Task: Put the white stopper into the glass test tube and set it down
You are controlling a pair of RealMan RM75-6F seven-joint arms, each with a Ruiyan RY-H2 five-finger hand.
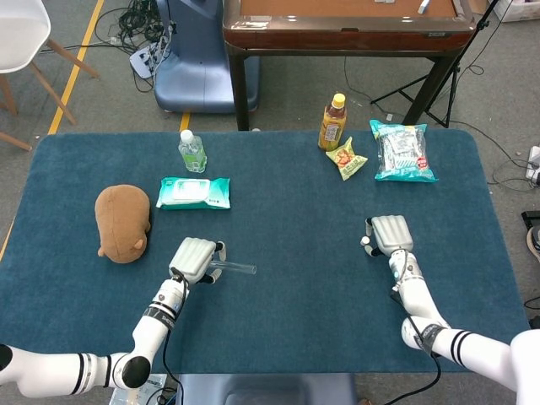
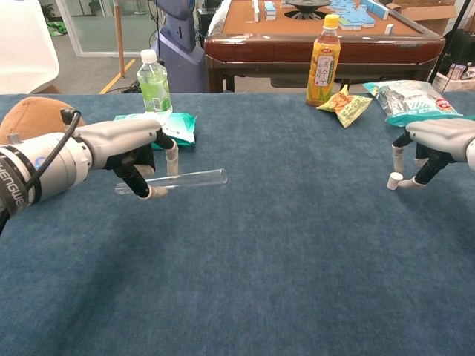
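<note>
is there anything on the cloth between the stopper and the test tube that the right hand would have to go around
Nothing visible. The white stopper sits at the right hand; the glass test tube is held level by the left hand. Only bare blue cloth lies between them; the bottles and snack bags stand farther back.

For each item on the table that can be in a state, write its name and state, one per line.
glass test tube: unstoppered, held level off the cloth by left hand
white stopper: on the cloth, right hand fingers at it
water bottle: upright, capped
tea bottle: upright, capped
</note>
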